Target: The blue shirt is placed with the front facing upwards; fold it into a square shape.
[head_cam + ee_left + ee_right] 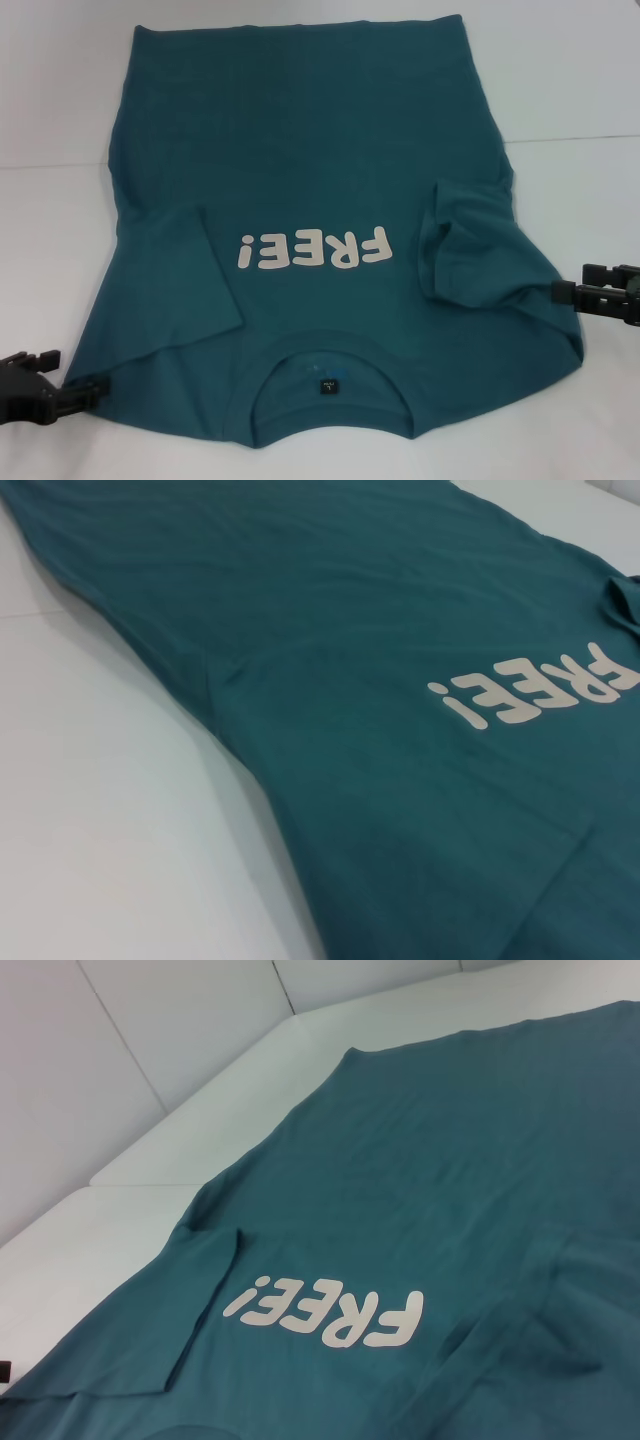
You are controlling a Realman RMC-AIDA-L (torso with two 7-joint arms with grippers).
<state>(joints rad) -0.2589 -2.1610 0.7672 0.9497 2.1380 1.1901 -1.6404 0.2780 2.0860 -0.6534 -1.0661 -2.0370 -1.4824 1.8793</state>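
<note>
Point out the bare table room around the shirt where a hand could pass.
Bare white table lies beyond the blue shirt along its right edge, and likewise at far left and past the hem. It is tighter near the collar corners, where the left gripper and right gripper sit at the shirt's edges.

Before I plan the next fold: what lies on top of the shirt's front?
Both sleeves lie folded inward on the blue shirt, either side of the cream FREE! print, which stays uncovered. The fabric beneath each sleeve is hidden.
</note>
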